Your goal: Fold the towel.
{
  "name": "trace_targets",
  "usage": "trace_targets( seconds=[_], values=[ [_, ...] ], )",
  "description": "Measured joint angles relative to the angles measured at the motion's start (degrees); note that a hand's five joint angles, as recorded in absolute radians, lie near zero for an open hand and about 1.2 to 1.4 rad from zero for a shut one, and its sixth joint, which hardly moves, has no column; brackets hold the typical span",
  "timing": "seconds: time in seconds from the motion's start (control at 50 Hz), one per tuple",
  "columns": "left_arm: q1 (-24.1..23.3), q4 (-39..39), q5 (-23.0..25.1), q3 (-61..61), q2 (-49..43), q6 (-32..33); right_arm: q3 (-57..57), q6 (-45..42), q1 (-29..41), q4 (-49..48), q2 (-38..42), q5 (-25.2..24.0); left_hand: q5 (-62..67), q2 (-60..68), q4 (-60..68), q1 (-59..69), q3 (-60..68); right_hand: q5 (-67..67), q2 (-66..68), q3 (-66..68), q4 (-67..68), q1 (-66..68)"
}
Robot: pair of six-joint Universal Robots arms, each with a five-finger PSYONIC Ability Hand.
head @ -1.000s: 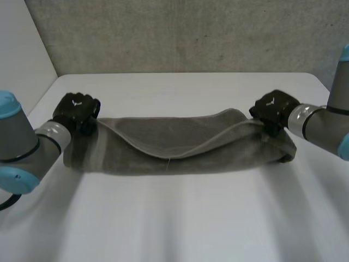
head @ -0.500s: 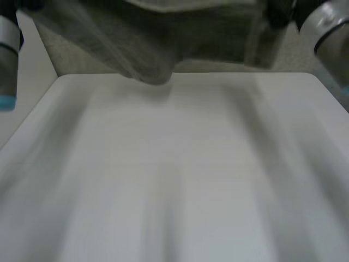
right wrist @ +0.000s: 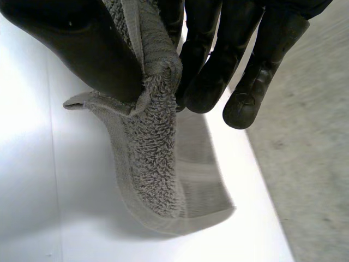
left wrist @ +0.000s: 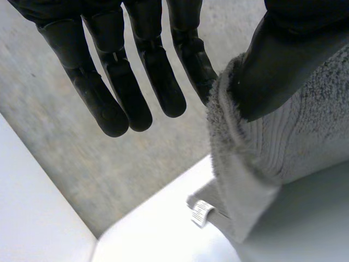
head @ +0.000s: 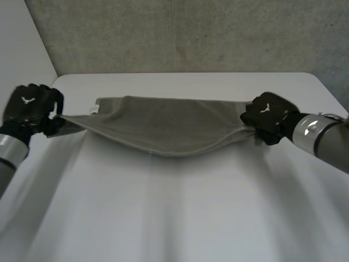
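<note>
The left hand [head: 30, 109] pinches one end corner of the grey towel [head: 169, 128] between its thumb and a bent finger, with the other fingers bent too. The right hand [head: 268, 115] clamps the opposite end between thumb and fingers. The towel is stretched between them, its middle sagging toward the white counter [head: 174, 218]; whether it touches is unclear. A small white label [left wrist: 203, 213] sticks out near the left hand's corner.

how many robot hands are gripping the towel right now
2. The left robot hand pinches one end of the grey terry-cloth towel; the right robot hand pinches the opposite end.
</note>
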Motion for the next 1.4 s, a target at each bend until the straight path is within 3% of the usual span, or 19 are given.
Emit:
trace_targets(
  seconds=[0.16,0.26,0.34,0.44,0.58,0.72,0.98,1.04,1.12,1.18,1.22,1.26,1.34,1.4],
  values=[
    [4.34,-0.78,4.91,-5.44,14.94,-6.17,2.45,2.18,-2.01,4.78,-12.83,-1.54,0.0,0.0,0.0,0.0,0.0,0.0,0.0,0.0,0.0,0.0],
    [3.97,-0.05,5.25,-4.96,15.08,-11.13,-0.24,2.14,-2.82,6.8,-10.72,-4.27,0.0,0.0,0.0,0.0,0.0,0.0,0.0,0.0,0.0,0.0],
    [1.01,0.67,4.09,0.55,5.3,-11.17,-6.37,1.19,-2.75,7.47,-1.97,-3.92,0.0,0.0,0.0,0.0,0.0,0.0,0.0,0.0,0.0,0.0],
    [-2.61,-1.22,0.8,10.83,-9.61,-7.19,-16.76,0.02,-2.35,8.34,9.68,0.3,0.0,0.0,0.0,0.0,0.01,0.0,0.0,0.0,0.0,0.0],
    [-6.03,-10.7,-5.27,28.25,-26.11,1.48,-33.23,0.22,-0.7,8.83,23.71,7.0,0.0,0.0,0.0,0.0,0.02,0.0,0.0,0.0,0.0,0.0],
    [-9.07,-15.75,-9.48,40.74,-34.62,3.96,-43.52,0.52,1.42,8.5,32.06,8.22,0.0,0.0,0.0,0.0,0.03,0.0,0.0,0.0,0.01,0.0],
    [-11.83,-15.97,-15.41,54.75,-44.63,3.83,-51.05,0.35,2.81,8.07,41.64,7.96,0.01,0.0,0.0,0.0,0.03,-0.65,-0.6,-0.71,-0.49,-0.36],
    [-11.97,-15.98,-15.92,57.0,-46.15,3.96,-52.07,0.41,2.9,7.98,42.45,7.99,0.01,0.0,0.0,0.0,0.03,-8.38,-8.03,-8.47,-7.86,-6.21],
    [-12.06,-16.25,-16.13,60.0,-48.39,5.2,-54.57,1.3,2.91,7.75,43.52,8.7,0.0,0.0,0.0,0.0,0.03,-42.96,-43.15,-42.28,-41.57,-41.35],
    [-12.09,-16.53,-16.11,61.22,-49.44,6.67,-56.19,2.57,2.87,7.22,44.0,9.46,0.0,0.0,0.0,0.0,0.03,-59.89,-58.93,-59.0,-58.01,-56.64],
    [-12.18,-16.81,-16.08,61.82,-50.1,8.03,-57.41,4.01,2.78,6.56,44.32,10.14,-1.36,-1.16,-1.15,-0.78,-1.99,-63.03,-62.29,-62.77,-61.75,-60.35],
    [-12.32,-17.05,-16.07,62.17,-50.45,9.06,-58.32,5.41,2.65,5.8,44.51,10.62,-10.92,-11.28,-11.61,-11.02,-12.83,-63.03,-62.35,-63.16,-61.76,-61.04],
    [-12.74,-17.71,-16.27,62.52,-50.69,10.54,-59.96,8.75,2.11,3.3,44.75,11.37,-48.12,-48.09,-49.29,-48.0,-50.01,-63.03,-62.35,-63.16,-61.76,-61.53],
    [-12.94,-18.12,-17.09,62.59,-50.23,10.82,-60.69,10.1,1.55,1.61,44.77,11.56,-63.28,-61.62,-62.35,-61.59,-63.47,-63.03,-62.35,-63.16,-61.76,-61.53]
  ],
)
